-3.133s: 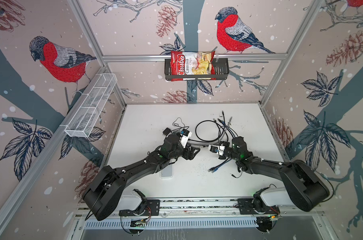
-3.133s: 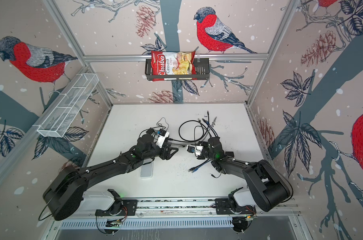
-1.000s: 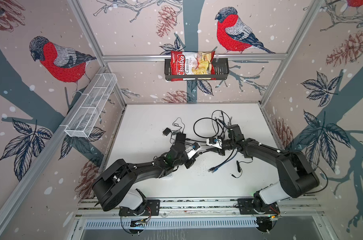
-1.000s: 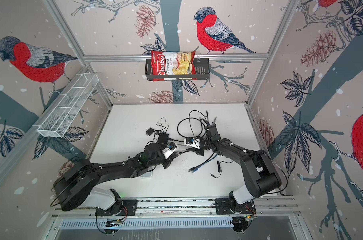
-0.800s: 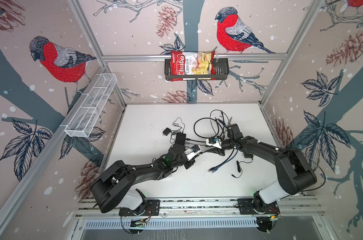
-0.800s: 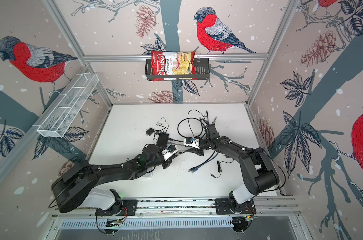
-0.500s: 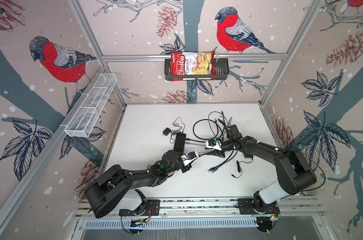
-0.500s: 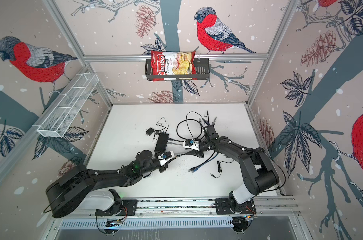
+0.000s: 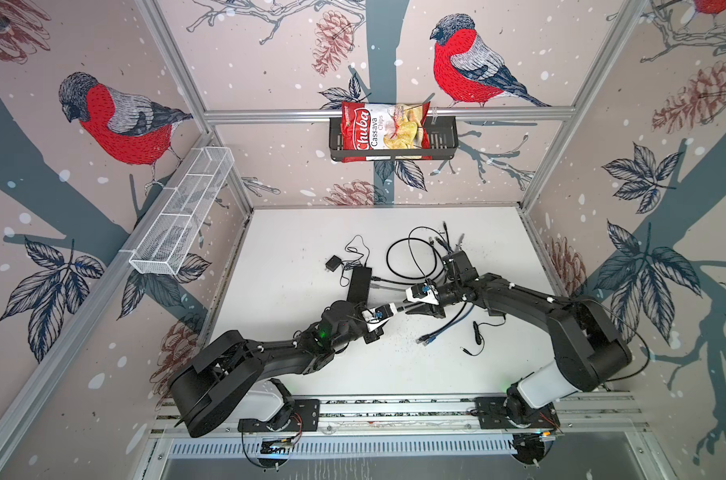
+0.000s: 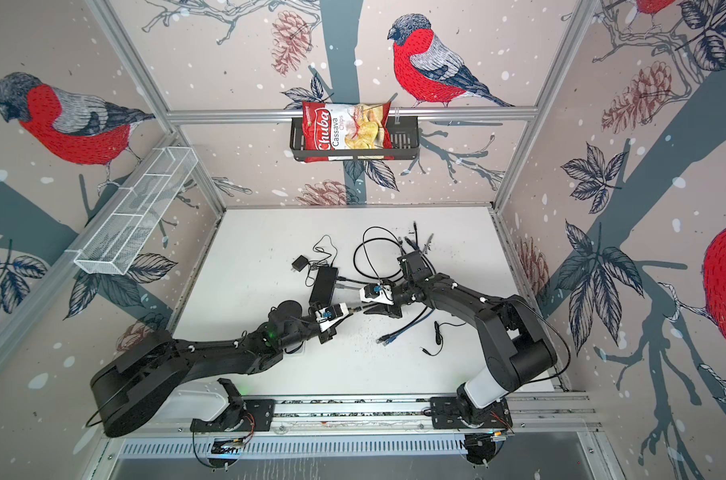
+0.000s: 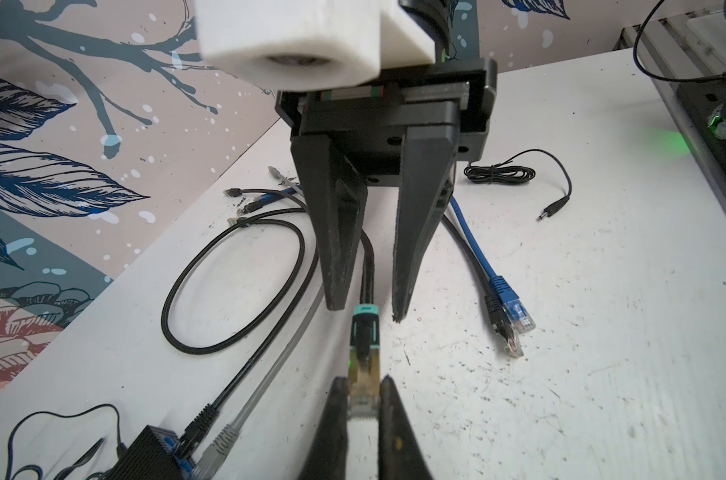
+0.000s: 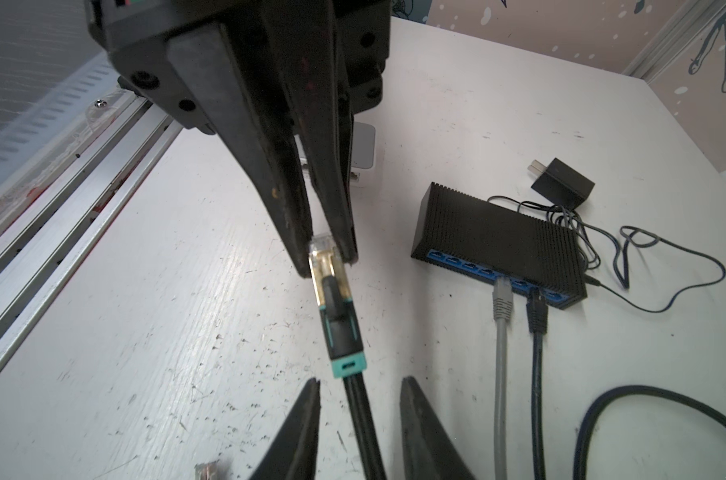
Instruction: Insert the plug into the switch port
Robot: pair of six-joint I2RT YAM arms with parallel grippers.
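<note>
the left gripper (image 11: 364, 384) is clenching the clear tip of the plug (image 11: 363, 345), its fingers (image 11: 336, 415) pressing on either side. the plug, gold-bodied with a teal boot, is being held up off the white worktop (image 9: 295, 232); in both top views it is sitting between the two grippers, near the middle of the worktop. the right gripper (image 12: 359, 382) is standing released, its fingers (image 12: 303, 428) apart, with the plug's black cable (image 12: 359, 424) running between them and a gap showing on each side. the two grippers are facing each other tip to tip, near but not touching. the black switch (image 12: 498, 241) is lying flat on the worktop, apart from the plug. a grey cable (image 12: 498, 353) and a dark cable (image 12: 536, 374) are sitting in two blue ports with an empty one between them. a small black power adapter (image 12: 561, 183) is lying just beyond the switch. loose blue and black patch cables (image 11: 475, 249) are lying on the worktop beside the right gripper.
</note>
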